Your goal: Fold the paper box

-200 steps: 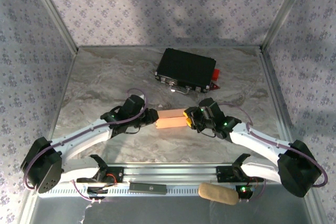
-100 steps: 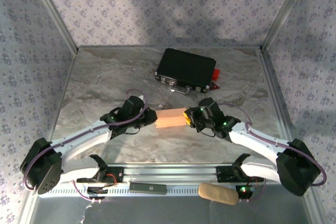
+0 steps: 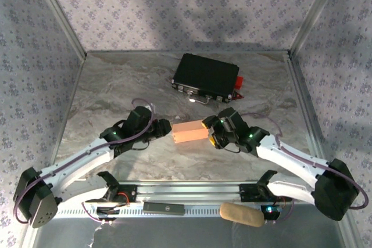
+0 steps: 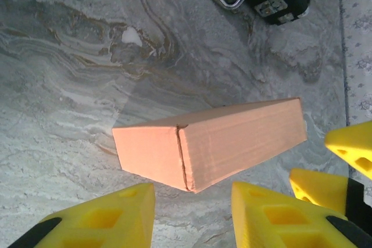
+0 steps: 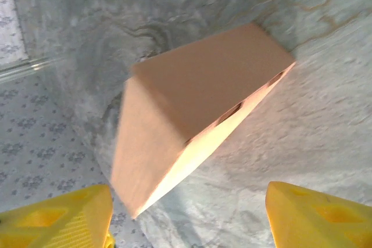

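The left hand (image 3: 165, 128) has backed off the paper box (image 3: 189, 132) — released, as is the right hand (image 3: 208, 132) (fingers spread). Folding looks done.

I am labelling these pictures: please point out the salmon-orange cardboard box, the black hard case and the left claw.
salmon-orange cardboard box (image 3: 190, 132): top external view, its upper face.
black hard case (image 3: 206, 76): top external view, its lid centre.
left claw (image 4: 192, 201): left wrist view, midway between yellow fingertips.

paper box (image 3: 190, 132): folded up, closed
salmon-orange cardboard, small rectangular block lying flat mid-table, long axis roughly parallel to the near edge, seam visible on one face
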Controlling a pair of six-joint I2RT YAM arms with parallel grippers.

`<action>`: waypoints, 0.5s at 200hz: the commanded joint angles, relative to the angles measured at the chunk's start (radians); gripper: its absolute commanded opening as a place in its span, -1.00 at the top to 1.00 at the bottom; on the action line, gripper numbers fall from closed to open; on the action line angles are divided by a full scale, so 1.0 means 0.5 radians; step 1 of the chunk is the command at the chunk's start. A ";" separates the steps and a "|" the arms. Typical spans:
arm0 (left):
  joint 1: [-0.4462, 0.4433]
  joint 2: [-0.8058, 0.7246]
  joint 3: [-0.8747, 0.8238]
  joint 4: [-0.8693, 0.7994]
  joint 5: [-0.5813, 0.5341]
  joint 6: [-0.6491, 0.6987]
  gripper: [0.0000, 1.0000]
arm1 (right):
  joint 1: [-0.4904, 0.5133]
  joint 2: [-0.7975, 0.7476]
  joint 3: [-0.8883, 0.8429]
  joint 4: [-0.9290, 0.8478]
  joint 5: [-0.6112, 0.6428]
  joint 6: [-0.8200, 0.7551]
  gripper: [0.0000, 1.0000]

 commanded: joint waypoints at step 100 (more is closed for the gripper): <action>-0.125 -0.884 -0.107 -0.145 0.072 0.709 0.25 | 0.254 0.883 0.878 -0.655 0.017 0.838 -0.68</action>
